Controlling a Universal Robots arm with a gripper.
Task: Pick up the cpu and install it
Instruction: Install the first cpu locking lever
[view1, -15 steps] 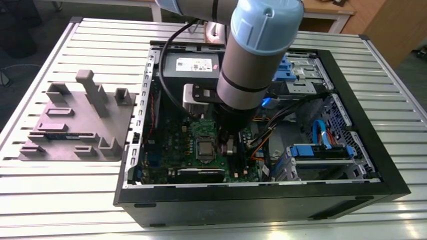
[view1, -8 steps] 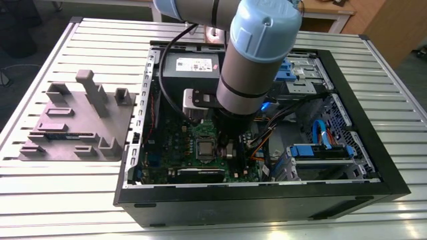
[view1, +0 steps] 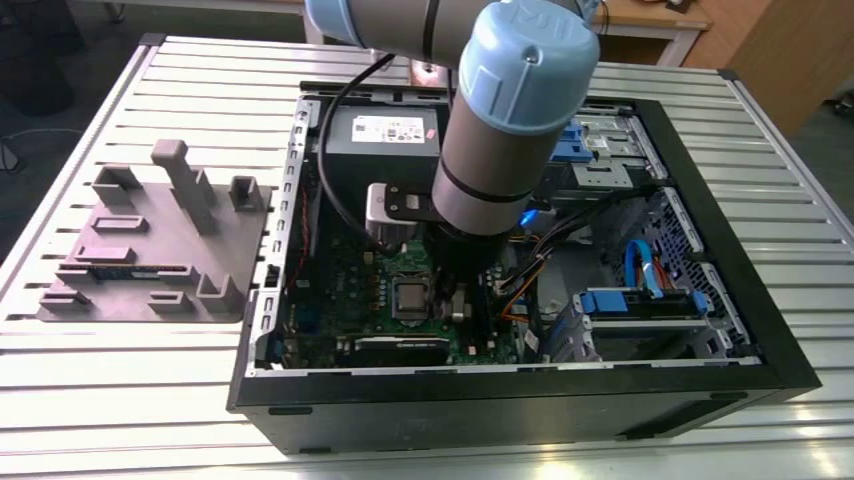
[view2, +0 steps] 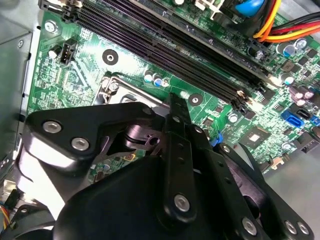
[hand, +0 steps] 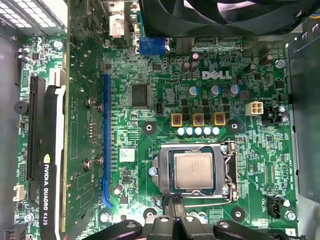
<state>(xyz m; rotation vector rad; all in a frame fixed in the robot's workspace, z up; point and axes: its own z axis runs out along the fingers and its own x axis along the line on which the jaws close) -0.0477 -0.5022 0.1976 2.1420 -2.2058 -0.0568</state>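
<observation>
Silvery metal of the cpu (hand: 193, 170) shows just ahead of my claw (hand: 172, 216) in the first wrist view, lying flat inside the metal-framed socket (hand: 231, 170) on the green motherboard (hand: 165, 75). My fingertips (hand: 174, 205) sit pressed together at the socket's near edge, pinching nothing, close beside the chip but not on it. Off to one side of my claw runs a long blue slot (hand: 106, 140), and beyond it a graphics card (hand: 52, 165). In the second wrist view my black claw linkage (view2: 177, 165) hangs over the board, with the dark memory slots (view2: 170, 45) further out. In the exterior view my arm (view1: 501, 130) reaches down into the open computer case (view1: 721, 230) on the slatted table (view1: 160, 400), with a grey moulded tray (view1: 154, 250) well apart outside the case.
</observation>
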